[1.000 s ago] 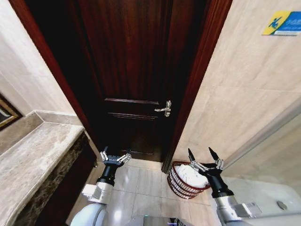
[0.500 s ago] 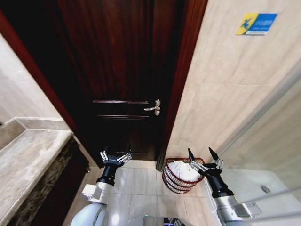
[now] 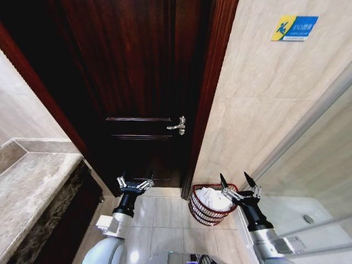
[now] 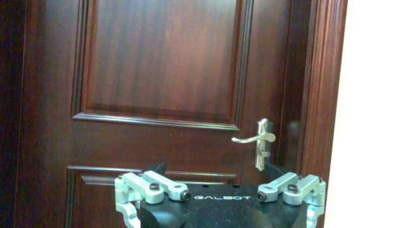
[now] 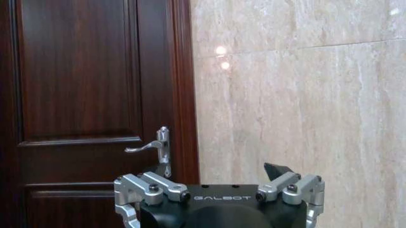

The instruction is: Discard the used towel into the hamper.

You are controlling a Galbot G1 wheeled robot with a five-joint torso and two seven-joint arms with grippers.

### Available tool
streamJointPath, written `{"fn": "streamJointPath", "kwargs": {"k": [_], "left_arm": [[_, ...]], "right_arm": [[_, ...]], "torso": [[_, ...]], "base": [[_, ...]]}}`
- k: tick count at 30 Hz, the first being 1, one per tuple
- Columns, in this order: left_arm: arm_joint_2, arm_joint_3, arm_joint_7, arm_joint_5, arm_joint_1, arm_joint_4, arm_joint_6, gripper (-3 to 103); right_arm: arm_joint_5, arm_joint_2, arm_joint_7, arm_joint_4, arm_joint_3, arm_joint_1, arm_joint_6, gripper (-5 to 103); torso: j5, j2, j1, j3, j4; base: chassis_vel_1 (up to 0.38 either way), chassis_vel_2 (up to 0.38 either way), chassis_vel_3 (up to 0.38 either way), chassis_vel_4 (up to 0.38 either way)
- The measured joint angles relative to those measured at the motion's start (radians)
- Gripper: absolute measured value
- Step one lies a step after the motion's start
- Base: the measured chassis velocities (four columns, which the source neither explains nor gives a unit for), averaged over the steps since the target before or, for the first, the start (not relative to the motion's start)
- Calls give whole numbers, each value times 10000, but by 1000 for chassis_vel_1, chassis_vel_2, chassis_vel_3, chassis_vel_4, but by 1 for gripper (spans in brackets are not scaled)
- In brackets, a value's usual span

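Camera swung right; "GALBOT" marks the spread left end effector [image 4: 219, 173].

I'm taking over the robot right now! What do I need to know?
Left gripper: open, empty, held up facing the door.
Right gripper: open, empty, beside the hamper's rim.
Hamper: on the floor by the door frame, against the tiled wall.
Towel: white, already lying inside the hamper.
Done: the towel looks discarded.
Left: nothing obvious; just confirm the towel sits fully inside.
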Motion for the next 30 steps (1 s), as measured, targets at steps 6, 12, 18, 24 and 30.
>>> {"fn": "streamJointPath", "kwargs": {"k": [6, 12, 18, 24, 30], "left_arm": [[0, 0, 0, 0, 0, 0, 0, 100], [-5, 3, 0, 0, 0, 0, 0, 100], [-2, 1, 1, 0, 0, 0, 0, 100], [2, -1, 1, 0, 0, 0, 0, 100], [-1, 0, 0, 0, 0, 0, 0, 100]], "right_arm": [[0, 0, 0, 0, 0, 0, 0, 100], [0, -1, 0, -1, 2, 0, 0, 100], [0, -1, 0, 0, 1, 0, 0, 100], [0, -1, 0, 0, -1, 0, 0, 100], [0, -1, 0, 0, -1, 0, 0, 100]], "torso": [[1, 0, 0, 0, -1], [6, 0, 0, 0, 1], [-2, 0, 0, 0, -1], [-2, 0, 0, 0, -1], [2, 0, 0, 0, 0]], "base": [[-117, -137, 114, 114], [-126, -108, 131, 128], [-21, -29, 32, 13], [0, 0, 0, 0], [0, 0, 0, 0]]}}
